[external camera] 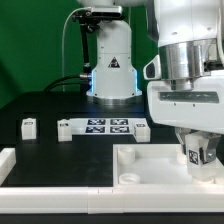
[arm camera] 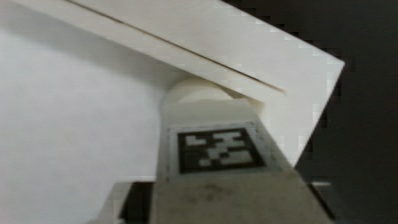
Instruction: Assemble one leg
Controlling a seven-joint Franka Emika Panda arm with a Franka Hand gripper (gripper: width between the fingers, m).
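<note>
Item: my gripper (external camera: 196, 158), pinching the leg (external camera: 197, 150) upright at the white panel (external camera: 150, 162) corner. Risk: leg end lands off-centre (contact hidden from me), jams tilted, slips from my grasp.

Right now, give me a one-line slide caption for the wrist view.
Wrist close-up: the gripper holds the tagged white leg at a corner of the large white panel.

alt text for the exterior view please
The end effector grips a small tagged leg at a corner of the white panel, on the exterior view's right. Farther back lie the marker board and three loose legs.
</note>
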